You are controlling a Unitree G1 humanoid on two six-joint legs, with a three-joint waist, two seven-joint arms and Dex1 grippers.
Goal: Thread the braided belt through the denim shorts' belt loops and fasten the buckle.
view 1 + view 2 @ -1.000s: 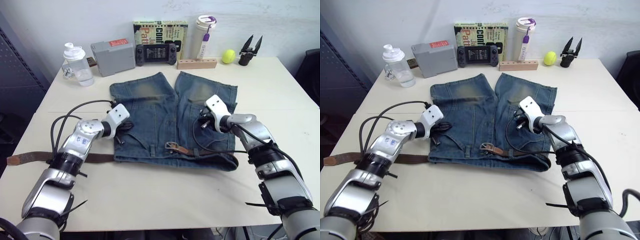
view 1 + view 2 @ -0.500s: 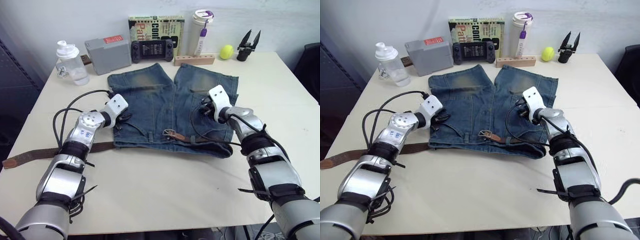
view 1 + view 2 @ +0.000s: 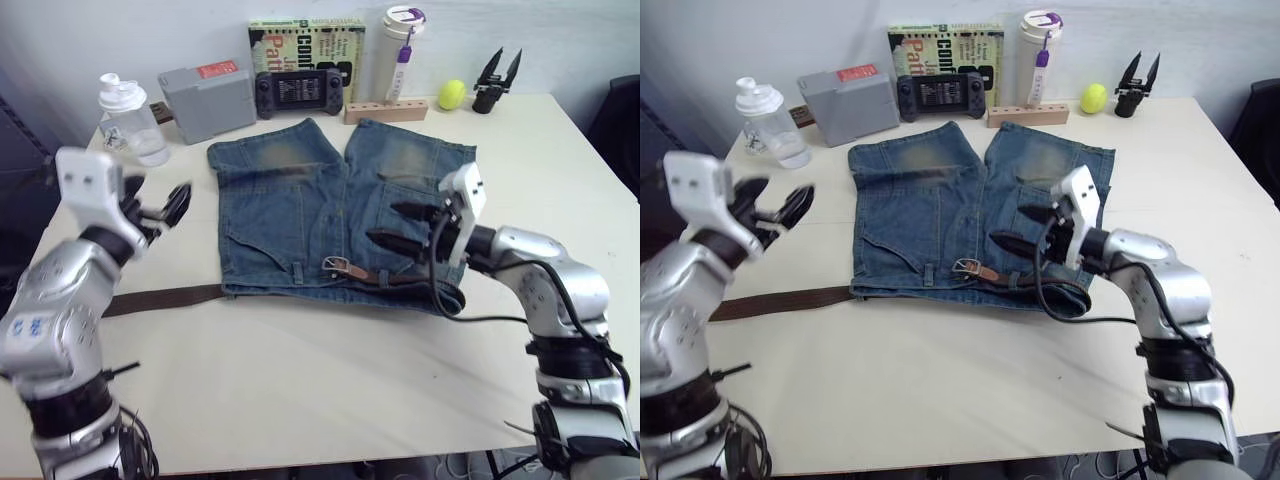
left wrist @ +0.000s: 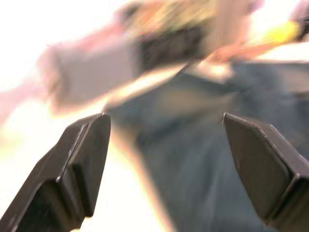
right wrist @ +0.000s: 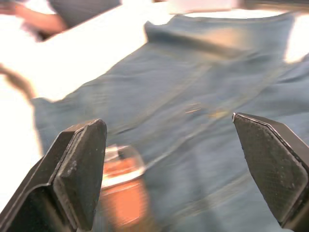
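- Lying nearest along the front of the table [image 3: 330, 390], the braided belt [image 3: 165, 298] is trailing out flat from the left end of the waistband, so most of its length is sitting outside the shorts.
- Resting mid-waistband, the buckle [image 3: 336, 266] is lying on the denim with its tan leather tab [image 3: 360, 271] pointing right; the belt is appearing to pass under a belt loop [image 3: 299, 272] just beside it, though how many loops are filled cannot be told.
- Hovering just right of the buckle, the right gripper [image 3: 398, 226] is holding nothing, its fingers spread wide above the denim shorts [image 3: 300, 205].
- Hanging raised off the left edge of the shorts, the left gripper [image 3: 158, 208] is also spread wide and empty.
- Judging the step: the free tail probably needs pulling through, so the left gripper should be coming down onto the strap near the waistband while the right is pinning the buckle, keeping the weave flat.
- Standing farthest, a bottle [image 3: 127, 118], grey box [image 3: 207, 99], book [image 3: 305, 45] and tennis ball [image 3: 452, 94] are lining the wall, well apart from the work.
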